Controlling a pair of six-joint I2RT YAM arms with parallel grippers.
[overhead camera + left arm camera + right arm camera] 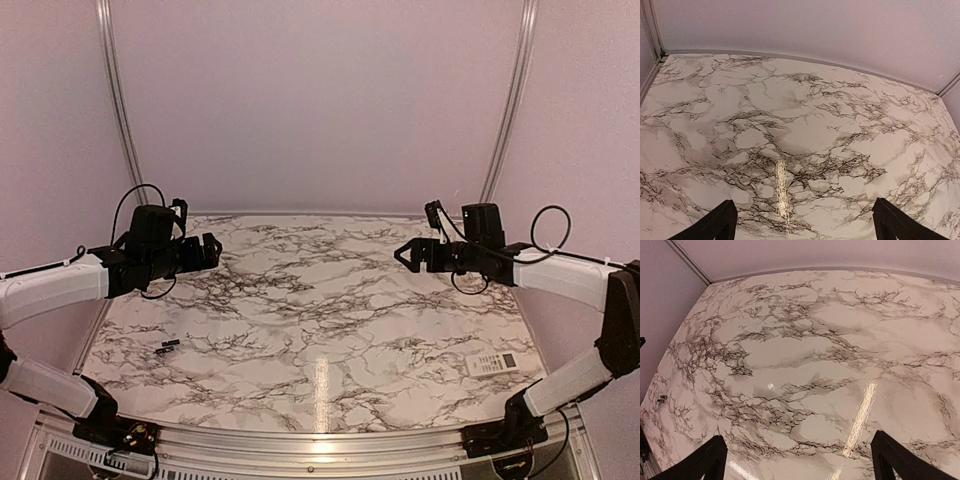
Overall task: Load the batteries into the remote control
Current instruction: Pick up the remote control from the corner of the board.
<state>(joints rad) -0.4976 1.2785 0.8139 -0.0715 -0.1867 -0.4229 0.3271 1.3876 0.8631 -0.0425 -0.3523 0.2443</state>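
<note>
The two batteries [167, 347] lie together on the marble table [320, 300] near its left front, small dark cylinders; in the right wrist view they show as a tiny dark speck, the batteries [661, 399], at the far left. The white remote control [492, 363] rests screen side up near the right front edge. My left gripper [208, 250] hovers above the table's left rear, open and empty. Across from it, at the right rear, my right gripper [405, 254] is also open and empty. Both wrist views show wide-apart black fingertips, left gripper [805, 222] and right gripper [799, 455], over bare marble.
Pale walls with metal corner rails [118, 100] enclose the table on three sides. A metal rail [320, 445] runs along the near edge between the two arm bases.
</note>
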